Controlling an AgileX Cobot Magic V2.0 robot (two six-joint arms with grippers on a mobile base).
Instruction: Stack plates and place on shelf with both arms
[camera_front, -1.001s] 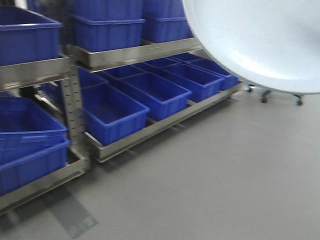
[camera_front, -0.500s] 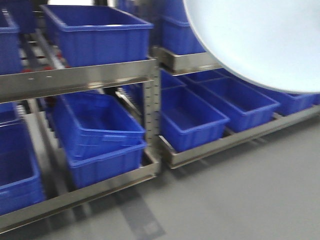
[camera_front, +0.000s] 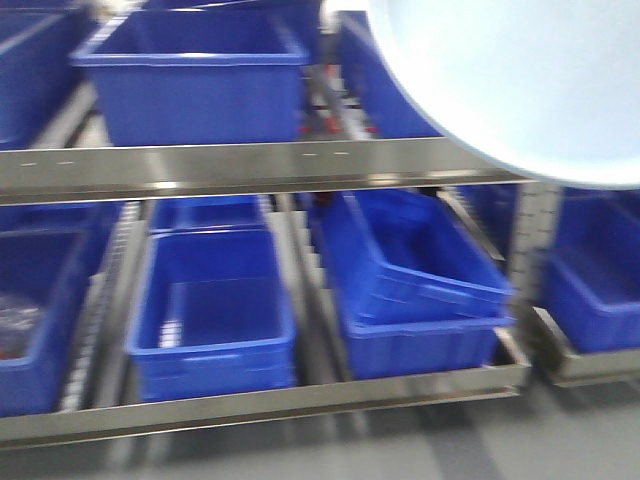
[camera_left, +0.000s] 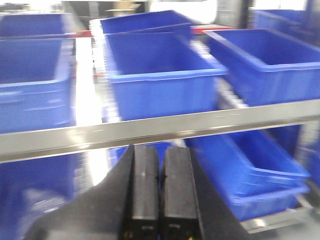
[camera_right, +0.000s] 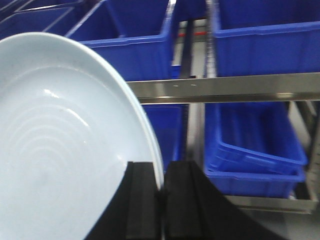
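The left hand (camera_left: 161, 152) is clenched on nothing, its pads pressed together. The right hand (camera_right: 162, 170) grasps the rim of a white plate (camera_right: 60, 150), held in the air before the shelf (camera_right: 225, 90). Behind the shelf's steel front bar stand blue bins (camera_left: 155, 75). On the lower level, one tilted bin (camera_front: 415, 275) sits inside another. No writing is legible.

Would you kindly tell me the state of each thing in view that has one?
plate, off any surface, rim clamped in the right gripper
right gripper, shut on the plate
left gripper, shut, empty
upper bin, empty, level on the shelf
lower bin, tilted, sitting in another bin
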